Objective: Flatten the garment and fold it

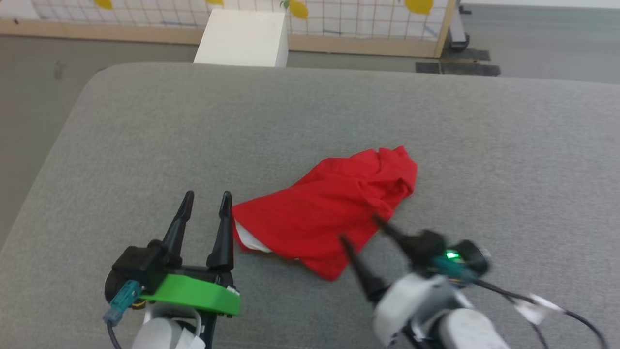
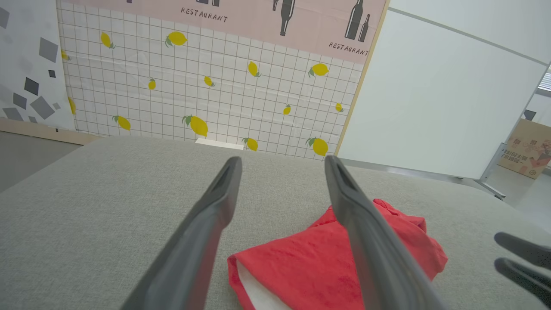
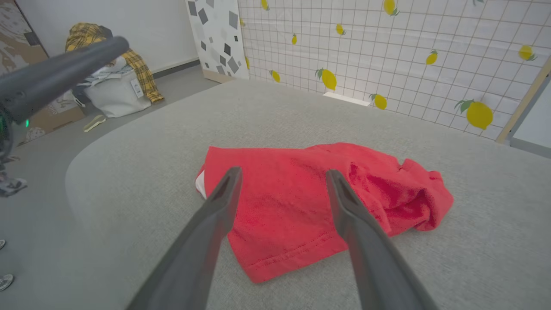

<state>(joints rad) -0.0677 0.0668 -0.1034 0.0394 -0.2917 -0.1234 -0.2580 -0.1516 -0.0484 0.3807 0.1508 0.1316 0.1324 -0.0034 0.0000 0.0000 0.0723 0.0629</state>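
Observation:
The garment (image 1: 329, 208) is bright red and lies crumpled in the middle of the grey padded table (image 1: 145, 145), with a white patch at its near-left corner. My left gripper (image 1: 206, 199) stands open just left of that corner, nothing between its fingers. My right gripper (image 1: 358, 228) is open above the garment's near-right edge and looks blurred. In the left wrist view the garment (image 2: 310, 267) lies ahead and to the right of the left gripper (image 2: 282, 161). The right wrist view has the garment (image 3: 301, 193) spread under the right gripper (image 3: 282, 172).
A white box (image 1: 242, 36) stands beyond the table's far edge, before a lemon-patterned grid panel (image 1: 339, 14). The table's rounded left edge (image 1: 43, 165) drops to the floor. On the floor lies a pile of bags and plaid cloth (image 3: 112, 73).

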